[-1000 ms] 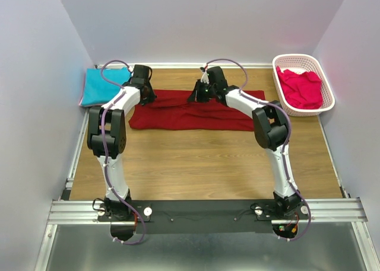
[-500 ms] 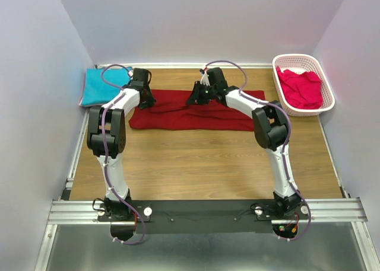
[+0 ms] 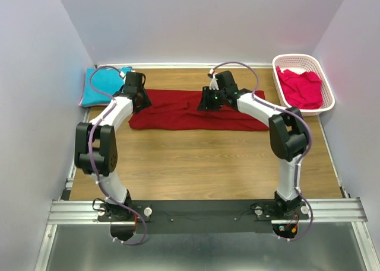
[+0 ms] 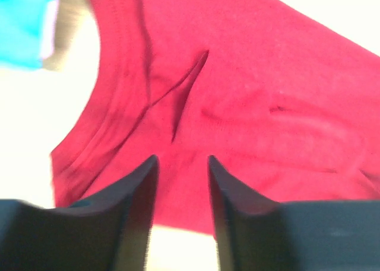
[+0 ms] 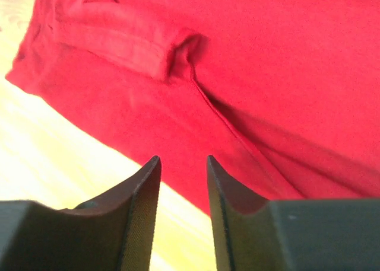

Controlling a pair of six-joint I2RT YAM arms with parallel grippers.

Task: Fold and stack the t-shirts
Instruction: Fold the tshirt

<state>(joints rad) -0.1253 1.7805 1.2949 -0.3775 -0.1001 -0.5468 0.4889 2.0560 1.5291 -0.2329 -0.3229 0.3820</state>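
A dark red t-shirt (image 3: 196,112) lies as a long folded band across the far half of the wooden table. My left gripper (image 3: 136,98) hovers over its left end and my right gripper (image 3: 208,100) over its upper middle. In the left wrist view the left gripper (image 4: 182,158) stands open above the dark red cloth (image 4: 249,105), with nothing between its fingers. The right gripper (image 5: 183,158) is open too, above the tee's edge (image 5: 267,75) where a small fold shows. A folded turquoise t-shirt (image 3: 95,88) lies at the far left. A pinkish-red t-shirt (image 3: 301,87) sits crumpled in the basket.
The white latticed basket (image 3: 297,57) stands at the far right corner against the wall. Bare wooden table (image 3: 202,164) stretches between the dark red tee and the arm bases. Grey walls close in on three sides.
Both grippers have opened and let go of the dark red tee. The left elbow has swung out to the left, and the right gripper has shifted slightly right.
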